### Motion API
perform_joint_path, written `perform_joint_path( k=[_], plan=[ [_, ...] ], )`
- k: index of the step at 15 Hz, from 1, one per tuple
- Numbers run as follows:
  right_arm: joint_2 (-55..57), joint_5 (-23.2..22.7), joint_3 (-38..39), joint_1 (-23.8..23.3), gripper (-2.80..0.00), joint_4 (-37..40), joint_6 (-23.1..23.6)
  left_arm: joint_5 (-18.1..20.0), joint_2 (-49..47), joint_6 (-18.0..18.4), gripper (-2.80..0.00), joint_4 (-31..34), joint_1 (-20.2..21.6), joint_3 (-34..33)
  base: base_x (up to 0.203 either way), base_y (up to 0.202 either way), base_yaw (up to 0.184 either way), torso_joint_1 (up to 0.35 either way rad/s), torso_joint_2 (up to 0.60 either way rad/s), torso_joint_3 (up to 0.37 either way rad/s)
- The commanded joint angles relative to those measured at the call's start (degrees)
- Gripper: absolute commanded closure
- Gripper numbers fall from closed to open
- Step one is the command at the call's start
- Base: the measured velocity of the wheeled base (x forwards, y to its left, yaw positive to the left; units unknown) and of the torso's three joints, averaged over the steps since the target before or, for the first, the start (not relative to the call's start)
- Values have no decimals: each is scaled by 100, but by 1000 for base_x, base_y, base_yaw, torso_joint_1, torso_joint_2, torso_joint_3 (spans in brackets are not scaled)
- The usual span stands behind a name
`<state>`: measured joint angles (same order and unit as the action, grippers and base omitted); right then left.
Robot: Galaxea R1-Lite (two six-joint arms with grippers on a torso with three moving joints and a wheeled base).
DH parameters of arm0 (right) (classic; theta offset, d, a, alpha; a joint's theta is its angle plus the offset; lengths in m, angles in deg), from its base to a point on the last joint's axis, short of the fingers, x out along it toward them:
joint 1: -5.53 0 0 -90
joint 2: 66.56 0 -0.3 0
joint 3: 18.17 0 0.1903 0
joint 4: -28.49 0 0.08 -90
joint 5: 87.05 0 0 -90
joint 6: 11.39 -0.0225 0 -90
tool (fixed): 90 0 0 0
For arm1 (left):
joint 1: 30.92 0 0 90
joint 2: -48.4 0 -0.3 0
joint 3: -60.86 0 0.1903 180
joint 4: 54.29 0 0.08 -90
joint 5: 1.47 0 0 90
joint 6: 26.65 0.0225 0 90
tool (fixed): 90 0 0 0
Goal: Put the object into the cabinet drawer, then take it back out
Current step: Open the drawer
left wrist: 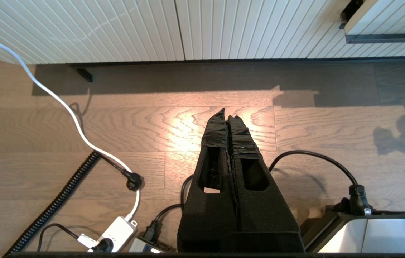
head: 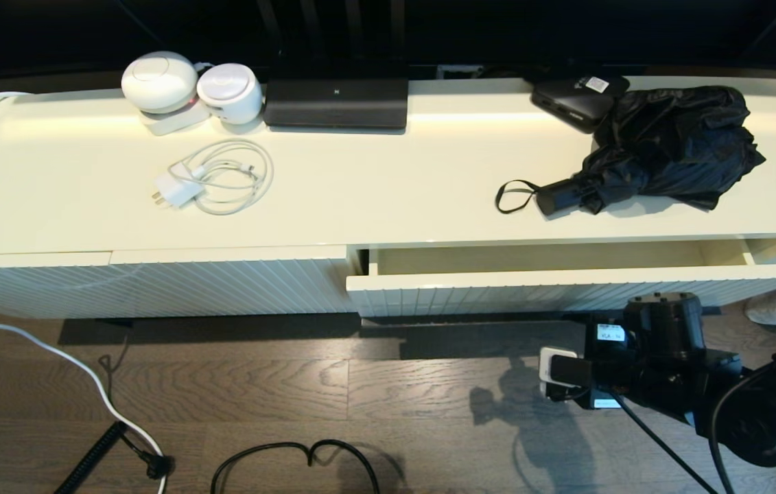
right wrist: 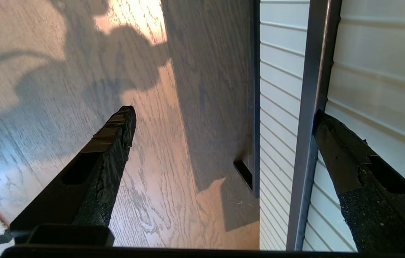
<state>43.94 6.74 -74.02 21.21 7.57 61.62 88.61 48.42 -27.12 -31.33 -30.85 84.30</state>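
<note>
The long cream cabinet [head: 360, 199] fills the head view and serves as the landmark for everything else. Its drawer [head: 566, 274], on the right-hand half, stands pulled partly out below the top, showing a strip of glossy cream interior with nothing visible in it; in the right wrist view the drawer's thin dark bar handle [right wrist: 308, 143] runs between the 2 spread fingers, 1 fingertip [right wrist: 326, 125] just beside or touching it, which I cannot settle. The right gripper [right wrist: 223, 118] is low in front of the drawer's ribbed face, jaws wide apart and grasping nothing. The left gripper [left wrist: 228, 118] hangs parked over the floor before the cabinet's left panels, its 2 fingers pressed together and empty. The umbrella [head: 662, 147] lies on the cabinet top above the drawer, toward the right end, its rumpled canopy touching a flat black box [head: 576, 99] behind it, handle [head: 559, 195] and wrist loop [head: 514, 195] pointing toward the cabinet's middle. Farther left on the top sit a black slab device [head: 336, 103], 2 white round gadgets [head: 189, 86] and a coiled white charger cable [head: 216, 178]. The umbrella looks light; its fabric is soft and slack, likely to slip or bunch under the pads. The stiff handle, or the firmer bundle right next to it, seems the safer hold, since the cloth alone may sag and catch the drawer's edge.
</note>
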Motion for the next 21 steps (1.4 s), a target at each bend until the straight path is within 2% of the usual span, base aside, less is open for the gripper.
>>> perform_joint_path(
  k=[1, 11, 14, 15, 18, 21],
  plan=[
    [-116, -3, 254, -2, -280, -49, 36, 1, 15, 1, 0, -2, 1, 1, 0, 0, 0, 0, 0, 0],
    [-1104, -44, 1001, 6, -280, -16, -31, 1, 15, -6, 0, -2, 1, 1, 0, 0, 0, 0, 0, 0],
    [-1764, -42, 1185, 6, -280, 310, -35, 1, 15, -6, 0, -2, 1, 1, 0, 0, 0, 0, 0, 0],
    [-2008, -39, 1224, 6, -7, 436, -32, 1, 15, -3, 0, -2, 1, 1, 0, 0, 0, 0, 0, 0],
    [-2857, -31, 1256, 6, 0, 1132, -25, 1, 15, -5, 0, -2, 1, 0, 0, 0, 0, 0, 0, 0],
    [-4132, -26, 1194, 6, 0, 2387, -24, 1, 15, -6, 0, -2, 1, 1, 0, 0, 0, 0, 0, 0]
  ],
)
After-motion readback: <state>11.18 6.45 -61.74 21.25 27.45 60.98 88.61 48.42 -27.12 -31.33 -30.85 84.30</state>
